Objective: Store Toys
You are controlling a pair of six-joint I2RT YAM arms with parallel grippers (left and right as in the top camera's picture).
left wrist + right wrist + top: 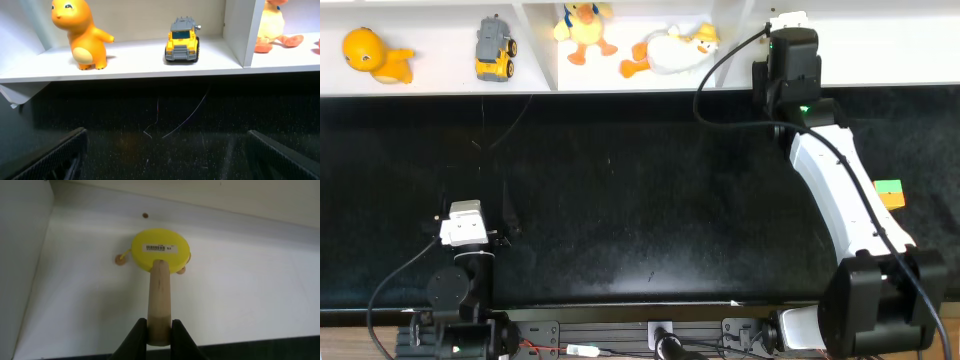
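Observation:
My right gripper (159,330) is shut on the wooden handle (159,297) of a yellow disc-shaped drum toy (160,250). The toy lies inside the rightmost compartment of the white shelf (250,295), close to the back wall. From above, the right gripper (790,45) sits at that compartment's mouth. My left gripper (463,222) is raised at the front left, open and holding nothing, its fingers (55,160) spread wide and facing the shelf.
The shelf (620,82) holds an orange figure (375,52), a yellow truck (494,50), a yellow duck plush (585,28) and a white duck plush (672,50). A green and orange block (889,192) lies on the black mat at the right.

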